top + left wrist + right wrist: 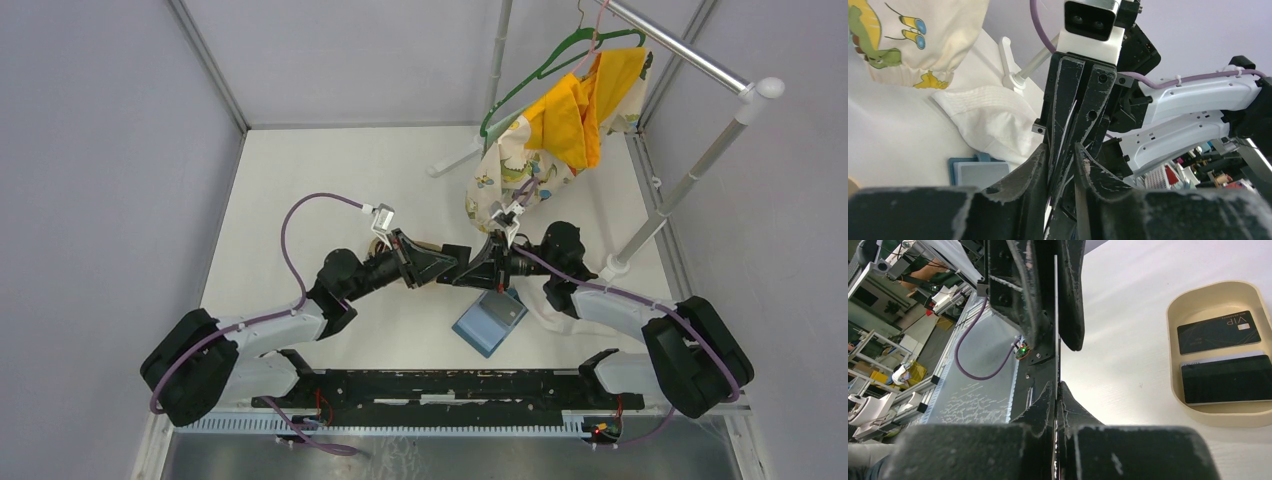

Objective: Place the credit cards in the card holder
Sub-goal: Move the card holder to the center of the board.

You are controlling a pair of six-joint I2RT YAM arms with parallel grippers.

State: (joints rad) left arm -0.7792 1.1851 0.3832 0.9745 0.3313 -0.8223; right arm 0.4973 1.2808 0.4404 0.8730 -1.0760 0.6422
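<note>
Closest to the lens, my left fingers (1033, 170) stand slightly apart on either side of one credit card (1056, 365) seen edge-on, while my right fingers (1075, 410) are pressed together on that same thin card. I judge this a hand-over above the bench (1128, 340), with the right side taking the card. Next the left must back clear without dragging it, then the right must carry it to the card holder (490, 320), which lies on the bench just nearside of where we meet, by one white cloth (993, 120). Left of where we meet, one tan tray (1173, 315) holds two black cards (1218, 332). I count three cards and one holder.
</note>
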